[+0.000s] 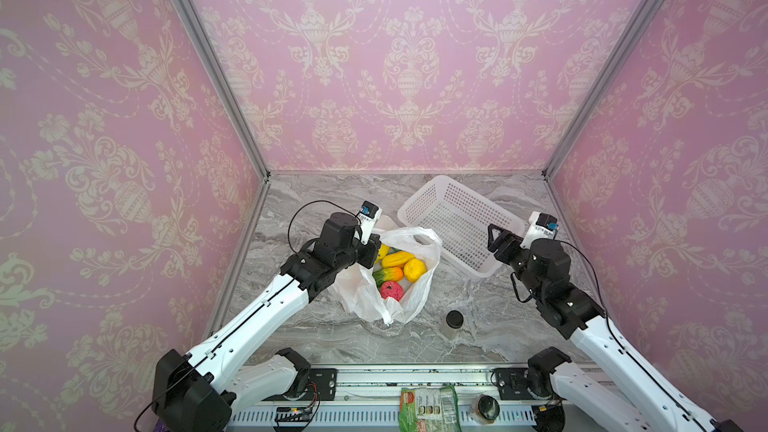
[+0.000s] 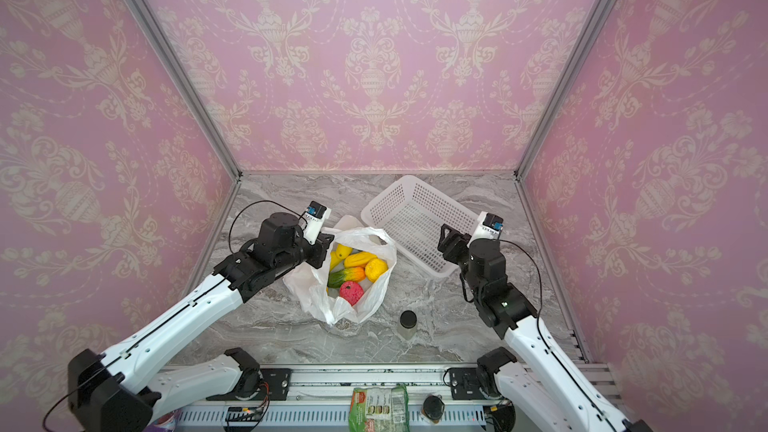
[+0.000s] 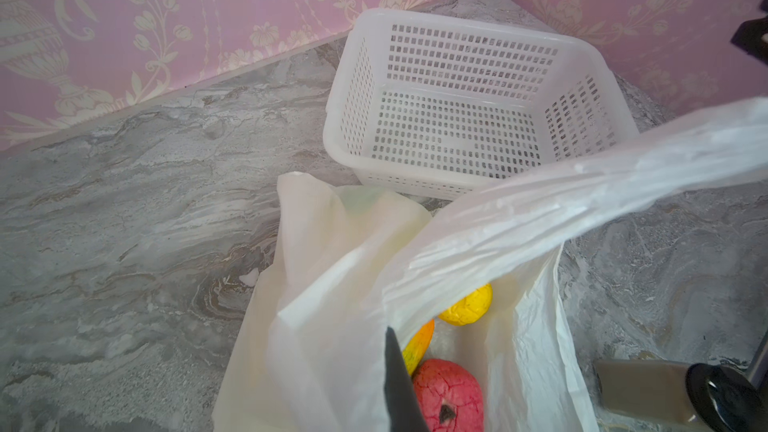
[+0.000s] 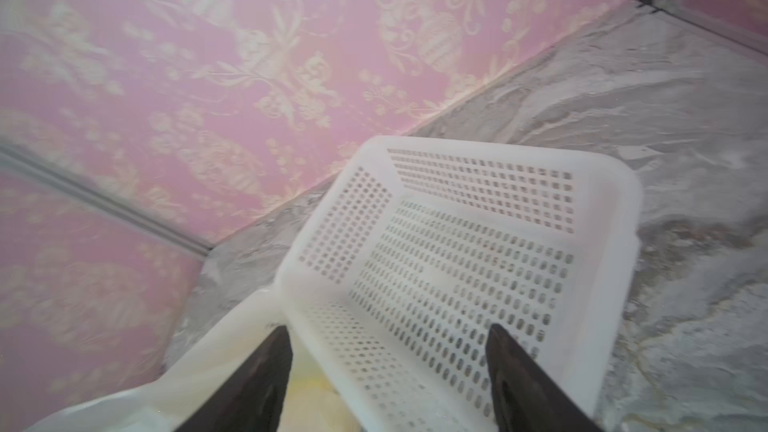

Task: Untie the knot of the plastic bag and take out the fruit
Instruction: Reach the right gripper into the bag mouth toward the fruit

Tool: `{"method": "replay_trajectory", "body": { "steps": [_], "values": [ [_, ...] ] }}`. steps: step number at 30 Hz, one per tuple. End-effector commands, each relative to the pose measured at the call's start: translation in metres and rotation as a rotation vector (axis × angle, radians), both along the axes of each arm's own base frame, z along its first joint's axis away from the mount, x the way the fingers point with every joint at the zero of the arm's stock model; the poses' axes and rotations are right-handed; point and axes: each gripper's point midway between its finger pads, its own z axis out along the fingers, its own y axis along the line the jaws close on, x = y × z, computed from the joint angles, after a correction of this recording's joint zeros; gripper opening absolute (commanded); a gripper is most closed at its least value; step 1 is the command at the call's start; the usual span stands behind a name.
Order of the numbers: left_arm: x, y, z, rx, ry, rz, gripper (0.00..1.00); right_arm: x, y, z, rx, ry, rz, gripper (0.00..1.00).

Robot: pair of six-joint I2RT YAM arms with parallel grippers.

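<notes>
The plastic bag (image 1: pixel 359 295) sits at the centre of both top views with its mouth gaping upward. No knot shows there, so I judge the untying done and the step in hand to be lifting out the fruit. Just to the bag's upper right lies the white perforated basket (image 1: pixel 461 222), empty, one side close to the bag's raised handle loop.

The left gripper (image 1: pixel 372 252) is at the bag's left rim with its jaws closed. In the left wrist view a band of film runs taut from beside its dark fingertip (image 3: pixel 399 380), so it appears to be pinching the bag. The right gripper (image 1: pixel 494 239) hovers over the basket's near end, jaws spread, nothing between them.

To do this well, the left arm should hold the rim up and out so the mouth does not sag shut. The right arm should enter from above, clear of the loop, and take a top piece first.

The fruit (image 1: pixel 397 260) is piled inside the bag: several yellow pieces, a green-orange striped one and a pink-red round one (image 3: pixel 449 396) lowest in the frame. They look glossy and rounded, so a grip across the middle seems safest. A small dark-lidded jar (image 1: pixel 454 323) stands to the bag's lower right, apart from it, and should be left alone.

Pink damask wallpaper (image 1: pixel 415 56) fills most of the frame on three sides, joined by aluminium posts (image 1: pixel 208 60). The tabletop (image 1: pixel 332 342) is grey veined marble, flat and smooth. A metal rail (image 1: pixel 415 380) along the bottom edge carries both arm bases.
</notes>
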Motion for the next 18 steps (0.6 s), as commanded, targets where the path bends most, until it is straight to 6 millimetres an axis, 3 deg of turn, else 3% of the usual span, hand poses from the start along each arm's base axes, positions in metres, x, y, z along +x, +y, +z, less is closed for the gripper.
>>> {"method": "replay_trajectory", "body": {
  "steps": [1,5,8,12,18],
  "values": [
    [-0.001,0.018,-0.008,0.021,0.012,0.101,0.00,-0.030,0.049,0.043,-0.097,-0.134,0.273,0.57],
    [-0.003,0.028,-0.007,0.027,0.005,0.145,0.00,-0.075,0.128,0.059,-0.143,-0.221,0.601,0.48],
    [-0.007,0.031,0.001,0.004,-0.015,0.148,0.00,-0.095,0.176,0.047,-0.287,-0.253,0.697,0.48],
    [-0.009,0.036,0.009,-0.022,-0.052,0.171,0.03,-0.087,0.224,0.008,-0.481,-0.185,0.699,0.43],
    [-0.007,0.043,0.007,-0.015,-0.060,0.212,0.02,-0.062,0.254,-0.049,-0.624,-0.091,0.663,0.39]
  ]
}}
